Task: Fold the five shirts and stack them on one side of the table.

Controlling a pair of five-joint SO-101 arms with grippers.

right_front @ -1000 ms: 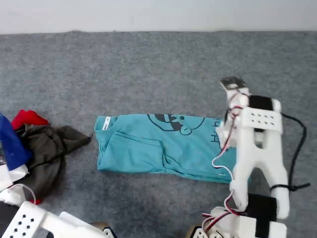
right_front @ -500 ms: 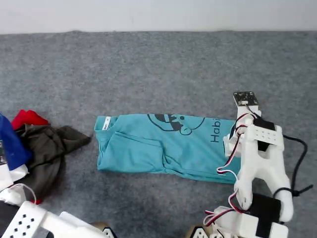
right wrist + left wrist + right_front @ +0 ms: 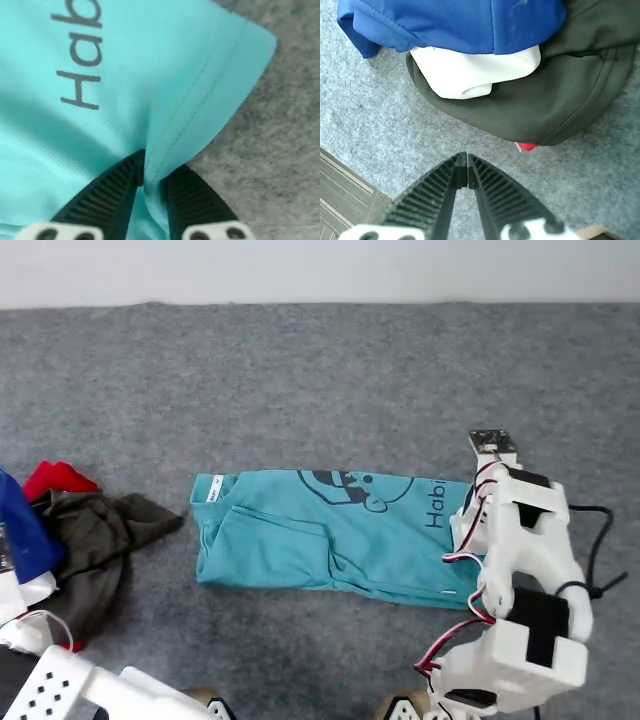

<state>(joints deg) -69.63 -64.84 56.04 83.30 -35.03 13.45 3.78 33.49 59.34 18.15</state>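
The teal shirt [image 3: 330, 535] lies in the middle of the tabletop [image 3: 330, 380], folded into a long band that runs left to right, its collar tag at the left end and its dark printed graphic and lettering along the far edge. At the band's right end the right tool [image 3: 156, 167] has pinched a ridge of the cloth near the stitched hem, its ribbed black jaws nearly closed with only the fabric between them; the hem's corner spreads out past the jaws onto the grey surface. In the high view the white right arm [image 3: 520, 540] stands over that right end of the shirt. Well apart, at the left edge of the tabletop, the other garments are heaped together: a blue shirt [image 3: 455, 20] on top, a white shirt [image 3: 475, 72] tucked beneath it, a dark olive shirt [image 3: 555, 100] spread under both, and a red shirt [image 3: 55, 478] showing at the far side of the heap. The left tool [image 3: 467, 162] hangs over bare grey surface just beside the olive shirt, its jaws pressed tip to tip with nothing between them.
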